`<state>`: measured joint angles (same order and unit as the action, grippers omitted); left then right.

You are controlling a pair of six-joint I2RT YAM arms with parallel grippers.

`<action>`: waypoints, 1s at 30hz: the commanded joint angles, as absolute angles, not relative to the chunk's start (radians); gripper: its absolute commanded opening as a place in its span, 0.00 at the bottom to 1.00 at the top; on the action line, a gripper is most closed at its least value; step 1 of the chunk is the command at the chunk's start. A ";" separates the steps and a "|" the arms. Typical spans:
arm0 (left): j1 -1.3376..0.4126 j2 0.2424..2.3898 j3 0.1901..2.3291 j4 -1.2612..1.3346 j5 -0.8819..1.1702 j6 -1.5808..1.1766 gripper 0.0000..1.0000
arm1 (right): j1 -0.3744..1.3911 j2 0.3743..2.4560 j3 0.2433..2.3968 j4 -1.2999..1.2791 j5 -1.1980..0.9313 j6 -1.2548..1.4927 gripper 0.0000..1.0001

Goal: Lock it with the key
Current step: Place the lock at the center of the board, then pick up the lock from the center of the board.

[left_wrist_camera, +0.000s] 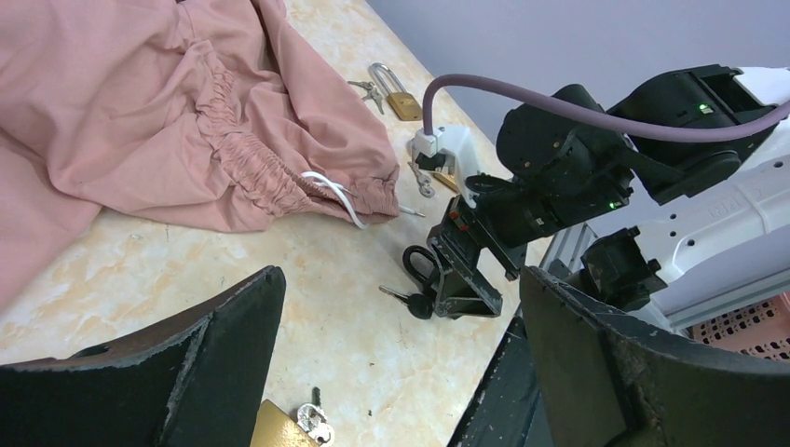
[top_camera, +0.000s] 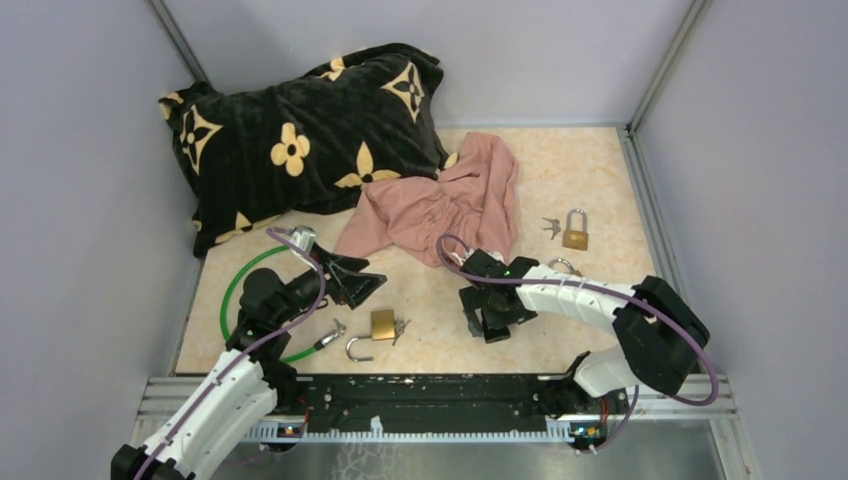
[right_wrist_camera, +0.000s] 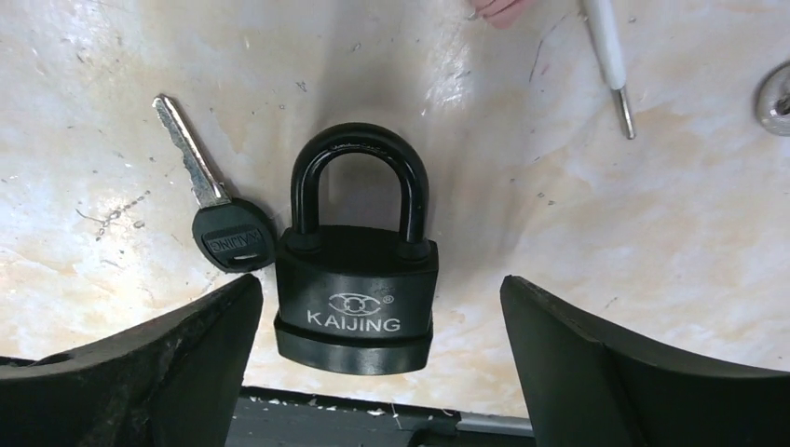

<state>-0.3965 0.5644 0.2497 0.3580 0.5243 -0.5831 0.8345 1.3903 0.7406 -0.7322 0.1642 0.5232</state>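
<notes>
Under the right gripper (top_camera: 489, 318), on the table (right_wrist_camera: 606, 214): black padlock (right_wrist_camera: 356, 289) lying flat, shackle looks seated, key (right_wrist_camera: 207, 191) just beside its left shoulder. Lock looks heavy, rigid and slick, so I'd pinch across the flat body sides; the key is thin, light and flush to the table, so take it by the plastic head. Right arm reaches forward low, wrist pitched down, jaws wide and holding nothing; left gripper (top_camera: 350, 280) likewise wide, empty, well apart

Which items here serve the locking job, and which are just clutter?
Job: black KAIJING padlock, black-headed key beside it; green cable lock, near brass padlock, far brass padlock, each with keys.
Lying about: pink garment, floral black pillow.
</notes>
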 commanded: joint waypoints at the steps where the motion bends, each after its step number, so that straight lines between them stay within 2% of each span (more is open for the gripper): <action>1: -0.391 0.551 0.242 0.383 0.526 -0.577 0.99 | 0.831 1.353 0.824 -0.763 0.214 0.488 0.98; 5: -0.385 0.541 0.244 0.383 0.503 -0.578 0.99 | 0.896 1.343 0.936 -0.794 0.285 0.513 0.97; 8: -0.366 0.526 0.253 0.355 0.429 -0.583 0.99 | 1.000 1.387 1.049 -0.734 0.355 0.618 0.81; 10: -0.342 0.509 0.270 0.287 0.288 -0.600 0.99 | 1.058 1.446 1.087 -0.631 0.346 0.700 0.69; 12: -0.305 0.497 0.296 0.198 0.147 -0.611 0.99 | 1.113 1.537 1.131 -0.532 0.355 0.776 0.64; 15: -0.240 0.485 0.340 0.076 -0.016 -0.591 0.98 | 1.182 1.690 1.235 -0.485 0.358 0.807 0.64; 20: -0.180 0.421 0.374 0.010 -0.205 -0.490 0.99 | 1.225 1.926 1.449 -0.565 0.331 0.796 0.72; 24: -0.169 0.395 0.387 0.018 -0.249 -0.420 0.99 | 1.245 2.024 1.525 -0.597 0.328 0.789 0.74; 30: -0.169 0.397 0.379 0.055 -0.206 -0.417 0.99 | 1.254 2.095 1.554 -0.645 0.345 0.779 0.72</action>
<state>-0.1761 0.4026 0.3618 0.0368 -0.1986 -0.4446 1.2438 2.0632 1.4990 -0.5987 0.3195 0.7719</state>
